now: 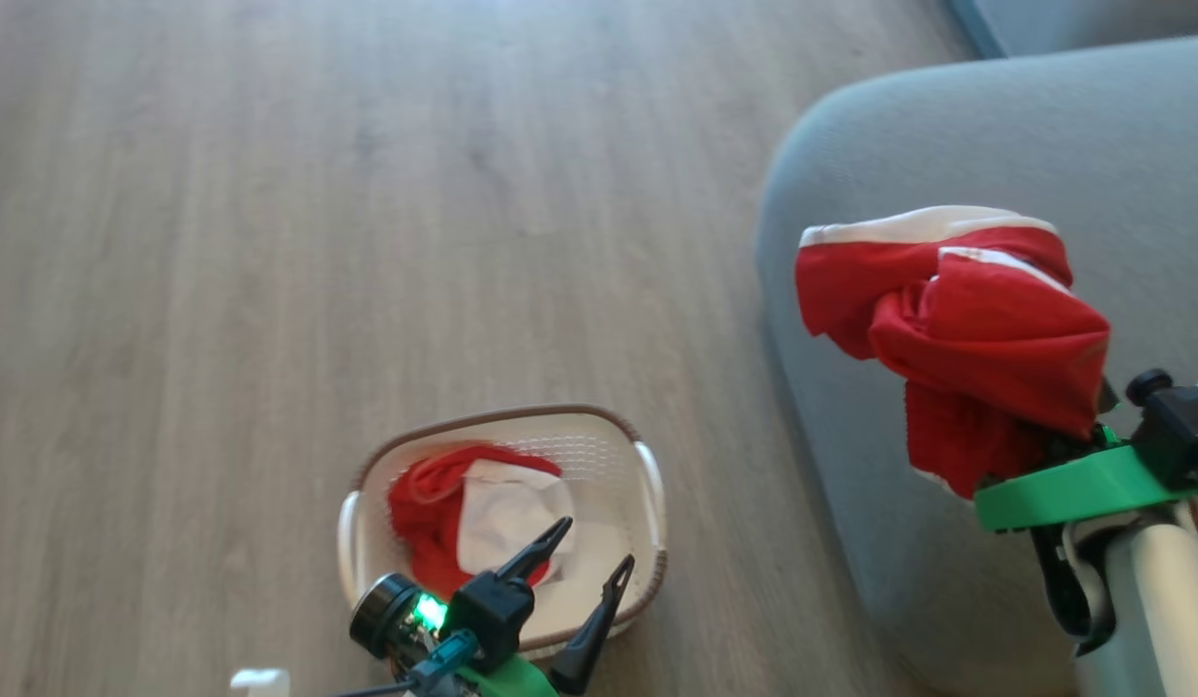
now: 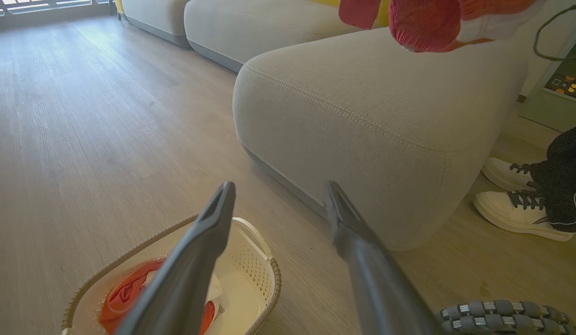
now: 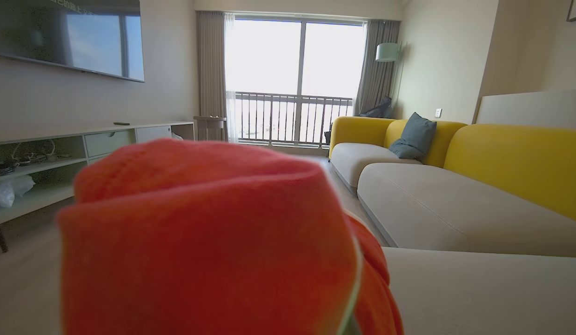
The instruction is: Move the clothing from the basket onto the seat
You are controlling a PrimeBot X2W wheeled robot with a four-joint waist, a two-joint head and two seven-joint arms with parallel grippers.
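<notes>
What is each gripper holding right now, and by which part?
The right gripper holds a red garment by a bunched fold at its lower end; the fingers are hidden under the cloth. The left gripper is open and holds nothing.

I can read no words, numbers or brand marks on anything before me, neither on the basket nor on the clothing, and the faint marks along the top of the television screen are too blurred to read.
</notes>
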